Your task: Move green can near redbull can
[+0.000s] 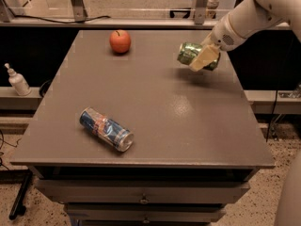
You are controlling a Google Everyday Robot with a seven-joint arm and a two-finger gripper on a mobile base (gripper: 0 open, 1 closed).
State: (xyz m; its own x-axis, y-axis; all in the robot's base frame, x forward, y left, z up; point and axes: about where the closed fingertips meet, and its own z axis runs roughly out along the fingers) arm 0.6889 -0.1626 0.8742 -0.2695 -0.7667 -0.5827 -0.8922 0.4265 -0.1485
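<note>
The green can (189, 53) lies sideways in my gripper (203, 59) at the table's far right, lifted a little above the surface with a shadow beneath it. The gripper is shut on the can, its pale finger (204, 58) across the can's body. The redbull can (106, 129), blue and silver, lies on its side near the front left of the table, far from the green can.
A red apple (120, 41) sits at the back left of the grey table (178, 126). A white bottle (18, 81) stands on a ledge left of the table. My arm (249, 18) reaches in from the upper right. Drawers run below the front edge.
</note>
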